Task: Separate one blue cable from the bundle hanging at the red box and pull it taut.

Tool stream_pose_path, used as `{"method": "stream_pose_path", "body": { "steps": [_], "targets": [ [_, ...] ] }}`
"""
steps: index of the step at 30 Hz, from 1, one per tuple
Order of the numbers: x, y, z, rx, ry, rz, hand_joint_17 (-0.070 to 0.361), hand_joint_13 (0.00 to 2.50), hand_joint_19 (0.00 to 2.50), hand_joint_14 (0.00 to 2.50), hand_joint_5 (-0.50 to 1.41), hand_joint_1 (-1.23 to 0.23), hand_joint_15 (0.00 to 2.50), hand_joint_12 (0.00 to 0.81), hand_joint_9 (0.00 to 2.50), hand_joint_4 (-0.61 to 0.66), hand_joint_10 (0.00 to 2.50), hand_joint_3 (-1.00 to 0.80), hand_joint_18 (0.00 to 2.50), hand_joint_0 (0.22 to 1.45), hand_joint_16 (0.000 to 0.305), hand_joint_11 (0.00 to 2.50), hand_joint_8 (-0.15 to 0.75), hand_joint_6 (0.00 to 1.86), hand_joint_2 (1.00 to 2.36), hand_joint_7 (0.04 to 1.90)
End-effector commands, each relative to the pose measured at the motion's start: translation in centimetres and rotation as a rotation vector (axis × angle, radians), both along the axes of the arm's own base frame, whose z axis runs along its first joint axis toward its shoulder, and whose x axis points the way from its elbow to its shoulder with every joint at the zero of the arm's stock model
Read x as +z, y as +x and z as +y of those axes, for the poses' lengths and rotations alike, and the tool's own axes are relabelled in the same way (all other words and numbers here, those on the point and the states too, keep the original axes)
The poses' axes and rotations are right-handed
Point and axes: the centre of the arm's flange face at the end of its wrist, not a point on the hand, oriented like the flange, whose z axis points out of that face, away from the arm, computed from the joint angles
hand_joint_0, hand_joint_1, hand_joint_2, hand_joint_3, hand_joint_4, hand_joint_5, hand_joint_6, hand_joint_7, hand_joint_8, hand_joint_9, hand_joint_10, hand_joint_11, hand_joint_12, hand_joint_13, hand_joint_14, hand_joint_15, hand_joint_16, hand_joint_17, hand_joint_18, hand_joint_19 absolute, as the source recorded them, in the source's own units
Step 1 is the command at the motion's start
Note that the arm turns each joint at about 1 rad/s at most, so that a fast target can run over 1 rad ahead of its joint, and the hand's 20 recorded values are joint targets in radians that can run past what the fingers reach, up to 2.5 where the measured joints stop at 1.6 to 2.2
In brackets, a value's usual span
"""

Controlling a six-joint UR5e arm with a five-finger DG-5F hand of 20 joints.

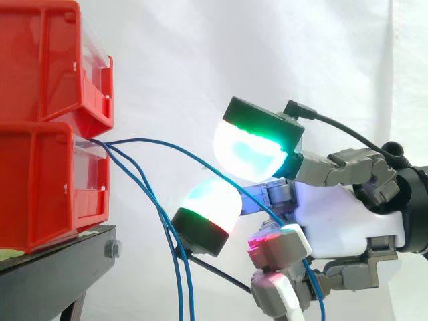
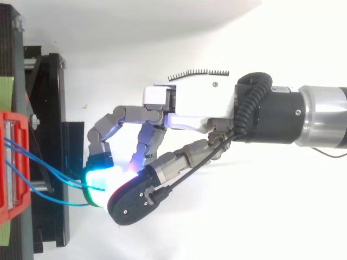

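Observation:
Several thin blue cables come out of the front of the lower red bin [image 1: 40, 194]. One blue cable [image 1: 167, 148] arcs to the right from the bin to my hand [image 1: 348, 224], passes between two glowing fingertip pads [image 1: 251, 150], and drops away under the palm. The fingers are curled and the pads close on that cable. The other two blue cables [image 1: 176, 267] hang down apart from it, left of the hand. In the top view the blue cables [image 2: 46, 162] run from the red bin [image 2: 13, 162] to the glowing pads of the hand [image 2: 190, 103].
A second red bin [image 1: 47, 60] sits on top of the lower one. Both rest on a black stand [image 1: 60, 267] at the left. A white curtain hangs behind. The arm comes in from the right.

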Motion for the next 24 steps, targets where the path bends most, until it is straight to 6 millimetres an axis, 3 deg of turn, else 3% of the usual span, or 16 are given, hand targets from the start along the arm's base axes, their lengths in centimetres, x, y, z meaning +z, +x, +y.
{"method": "stream_pose_path", "body": {
  "steps": [1,16,22,24],
  "targets": [
    [0.08,-0.01,0.01,0.001,0.000,-0.001,0.093,1.19,0.60,0.02,-0.12,-0.66,0.62,0.355,1.32,0.03,0.03,-0.41,1.01,0.59,0.041,0.92,0.320,0.78,1.01,1.16],
    [0.77,0.29,-0.04,0.003,0.001,-0.009,0.116,1.21,0.52,0.02,-0.15,-0.75,0.59,0.402,1.30,0.02,0.02,-0.13,1.11,0.58,0.052,0.93,0.365,0.87,1.01,1.18],
    [0.74,0.26,-0.04,0.003,-0.002,-0.006,0.106,1.18,0.56,0.02,-0.16,-0.75,0.60,0.384,1.28,0.05,0.02,-0.23,1.05,0.59,0.047,0.94,0.342,0.87,1.01,1.13],
    [0.74,0.25,-0.16,0.002,-0.002,-0.006,0.098,1.17,0.60,0.02,-0.16,-0.72,0.62,0.366,1.27,0.06,0.03,-0.37,1.01,0.57,0.043,0.96,0.326,0.85,1.01,1.12]
  ]
}}
